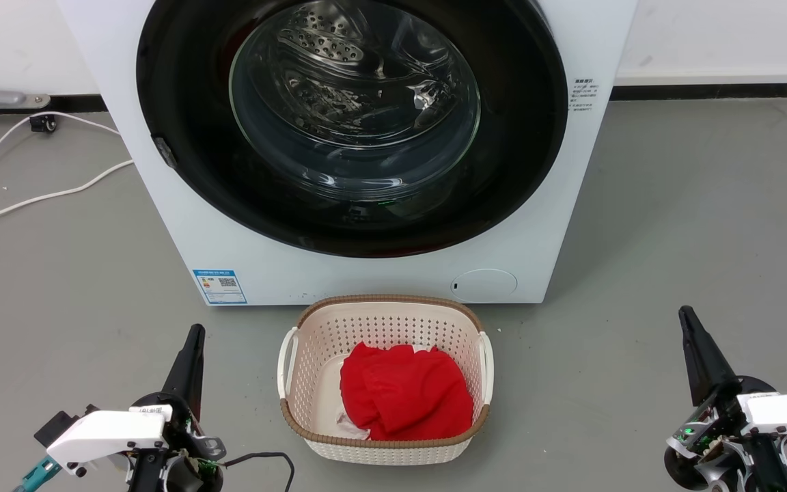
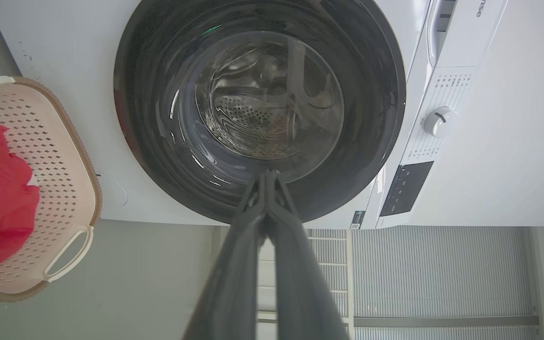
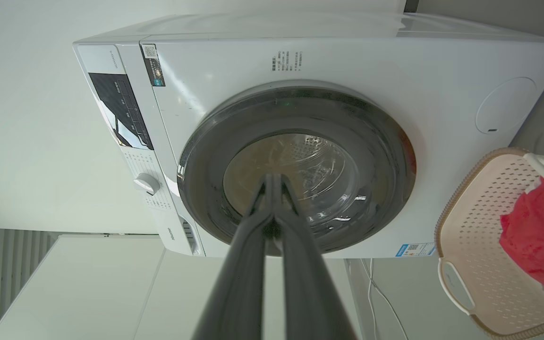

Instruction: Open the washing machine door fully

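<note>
The white washing machine (image 1: 380,273) stands ahead on the floor. Its round glossy black washing machine door (image 1: 182,102) lies flat against the front, closed, with the steel drum visible through the clear glass bowl. My left gripper (image 1: 195,330) rests low at the lower left, fingers together and empty, well short of the machine. My right gripper (image 1: 685,313) sits at the lower right, also shut and empty. Seen from the left wrist, the door (image 2: 149,141) lies beyond my closed left gripper (image 2: 268,174); seen from the right wrist, the door (image 3: 385,156) sits past my closed right gripper (image 3: 274,176).
A cream perforated laundry basket (image 1: 308,342) holding a red cloth (image 1: 404,396) stands on the floor right in front of the machine, between my arms. White cables (image 1: 31,198) trail over the grey floor at the left. A wall runs behind the machine.
</note>
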Controlling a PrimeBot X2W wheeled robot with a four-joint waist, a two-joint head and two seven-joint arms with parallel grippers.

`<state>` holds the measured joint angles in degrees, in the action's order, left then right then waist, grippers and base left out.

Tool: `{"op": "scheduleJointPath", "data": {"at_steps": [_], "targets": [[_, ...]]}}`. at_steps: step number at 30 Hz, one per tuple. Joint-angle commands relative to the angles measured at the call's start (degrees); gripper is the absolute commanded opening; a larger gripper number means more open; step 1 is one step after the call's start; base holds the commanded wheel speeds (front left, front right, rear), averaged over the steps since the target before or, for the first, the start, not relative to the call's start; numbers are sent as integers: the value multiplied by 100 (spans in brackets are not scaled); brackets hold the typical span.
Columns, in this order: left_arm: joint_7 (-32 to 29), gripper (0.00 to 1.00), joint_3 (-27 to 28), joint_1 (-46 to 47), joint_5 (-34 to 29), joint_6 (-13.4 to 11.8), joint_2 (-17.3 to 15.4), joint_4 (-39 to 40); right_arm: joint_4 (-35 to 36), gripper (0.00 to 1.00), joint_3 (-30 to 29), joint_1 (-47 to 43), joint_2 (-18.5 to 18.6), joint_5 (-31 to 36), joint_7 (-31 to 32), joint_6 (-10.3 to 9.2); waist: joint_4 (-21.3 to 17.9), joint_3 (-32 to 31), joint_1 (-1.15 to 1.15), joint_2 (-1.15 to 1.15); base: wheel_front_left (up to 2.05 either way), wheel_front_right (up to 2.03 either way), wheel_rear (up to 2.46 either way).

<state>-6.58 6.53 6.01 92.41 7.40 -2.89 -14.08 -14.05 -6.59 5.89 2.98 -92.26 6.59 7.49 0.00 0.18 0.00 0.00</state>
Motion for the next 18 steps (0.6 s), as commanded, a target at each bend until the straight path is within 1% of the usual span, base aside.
{"op": "scheduleJointPath", "data": {"at_steps": [1,2,3,12,15,18], "targets": [[-8,0,10,45,0,26,3,0,-5,0,2,72,-27,10,2,0,0,0,0,0,0,0,0],[-8,0,10,45,0,26,3,0,-5,0,2,72,-27,10,2,0,0,0,0,0,0,0,0],[1,100,-2,-7,0,-1,2,-18,-14,100,1,-10,1,-1,0,0,0,0,0,0,0,0,0],[258,100,-175,-41,-150,0,1,222,194,100,144,-78,0,128,-257,1,-11,0,0,0,0,0,0],[341,100,-172,-46,-311,1,1,338,293,100,152,-95,0,259,-340,1,-14,0,0,0,0,0,0],[422,100,-154,-45,-528,2,1,469,407,100,187,-103,0,561,-421,1,-24,1,0,0,0,0,0]]}}
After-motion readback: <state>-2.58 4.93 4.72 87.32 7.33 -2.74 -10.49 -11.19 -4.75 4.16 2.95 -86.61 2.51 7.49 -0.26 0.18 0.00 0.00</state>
